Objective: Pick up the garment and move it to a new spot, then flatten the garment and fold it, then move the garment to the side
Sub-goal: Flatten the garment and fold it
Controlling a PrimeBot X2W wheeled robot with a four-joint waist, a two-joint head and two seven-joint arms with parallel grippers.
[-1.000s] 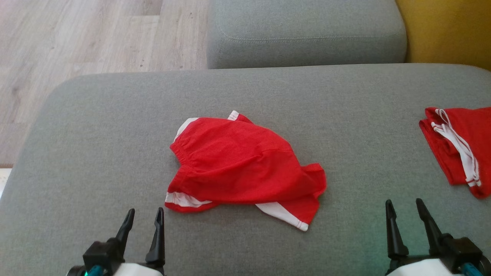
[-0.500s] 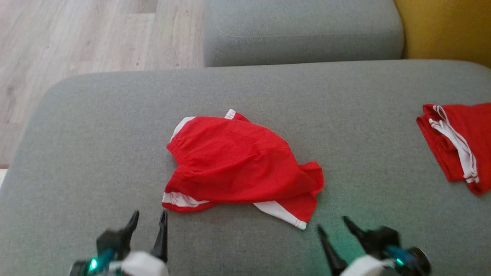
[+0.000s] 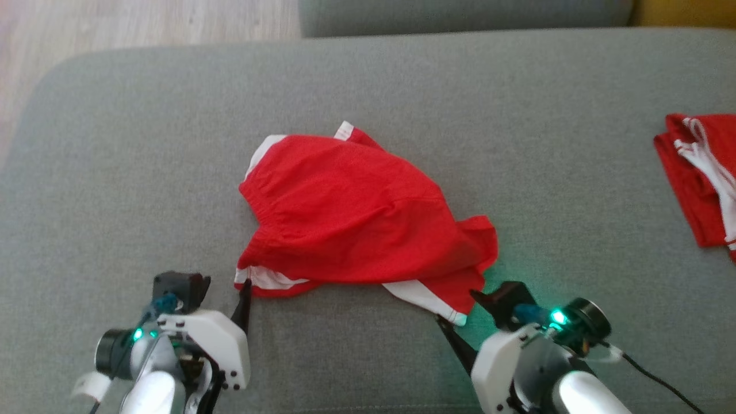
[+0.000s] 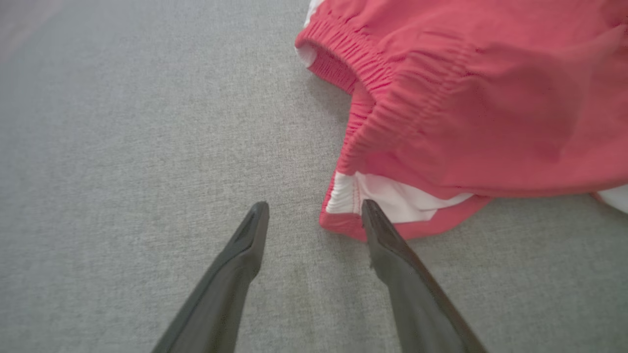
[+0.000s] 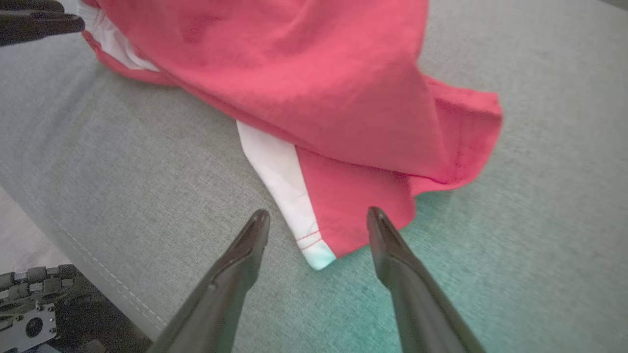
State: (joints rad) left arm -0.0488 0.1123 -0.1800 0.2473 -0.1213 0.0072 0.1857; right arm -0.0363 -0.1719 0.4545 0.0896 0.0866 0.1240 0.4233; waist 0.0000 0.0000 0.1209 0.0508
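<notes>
two red garments lay on a grey cushion point(image 3: 115, 172): a pair of shorts point(image 3: 351, 224) crumpled in its middle, and a second piece point(image 3: 698, 178) with white cords, well apart at its right edge. the left gripper point(image 4: 314, 208) had its jaws spread wide and held nothing. in the left wrist view one finger tip overlapped the white-banded near corner of the shorts, by the elastic waistband, while the other finger stood over bare cushion; whether that tip touched the cloth could not be told. the right gripper point(image 5: 318, 215) was likewise spread wide with nothing in it, its two fingers straddling the other near corner, where a white stripe ran down to the hem. a green glow fell on the cushion beside that corner. pale wooden floor point(image 3: 144, 20) showed beyond the cushion's far left corner
</notes>
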